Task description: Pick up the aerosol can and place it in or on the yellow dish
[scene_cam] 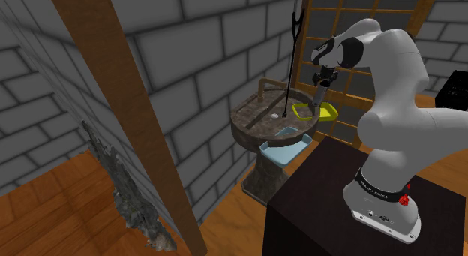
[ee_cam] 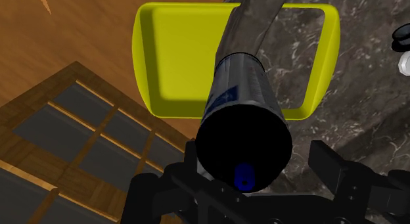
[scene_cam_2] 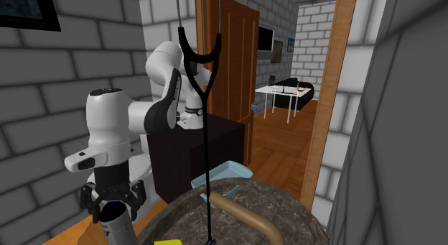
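The aerosol can is a dark grey cylinder with a black cap and a blue nozzle. It stands tilted between my gripper's fingers, cap end toward the hand. Bare gaps show between the can and the fingers, so the gripper is open around it. Its lower end points into the yellow dish, a shallow rectangular tray on the rim of the stone basin; the can's base is out of sight. In the shoulder view the can hangs slanted under the gripper, just over the dish.
The round stone basin has a brown faucet and a light blue tray at its near rim. A black hanging rod drops into the basin. A wooden lattice window lies behind the dish, and a wooden post stands at the shoulder view's left.
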Controlling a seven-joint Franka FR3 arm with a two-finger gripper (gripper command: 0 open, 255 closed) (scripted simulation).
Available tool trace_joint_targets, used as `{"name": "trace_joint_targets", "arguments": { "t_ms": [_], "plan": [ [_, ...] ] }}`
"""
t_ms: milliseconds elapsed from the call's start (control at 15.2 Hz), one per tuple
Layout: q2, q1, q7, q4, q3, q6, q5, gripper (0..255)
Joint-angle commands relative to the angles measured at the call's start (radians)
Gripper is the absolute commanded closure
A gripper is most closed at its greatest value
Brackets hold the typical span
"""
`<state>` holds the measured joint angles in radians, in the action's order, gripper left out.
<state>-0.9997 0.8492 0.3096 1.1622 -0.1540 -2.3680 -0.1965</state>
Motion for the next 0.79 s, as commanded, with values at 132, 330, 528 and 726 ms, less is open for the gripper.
{"name": "trace_joint_targets", "arguments": {
  "t_ms": [132, 330, 528, 726],
  "plan": [
    [0.101, -0.010, 0.001, 0.080, -0.009, 0.022, 0.005, 0],
    [0.125, -0.013, 0.001, 0.096, -0.011, 0.030, 0.007, 0],
    [0.125, -0.013, 0.001, 0.096, -0.011, 0.030, 0.007, 0],
    [0.125, -0.013, 0.001, 0.096, -0.011, 0.030, 0.007, 0]
  ]
}}
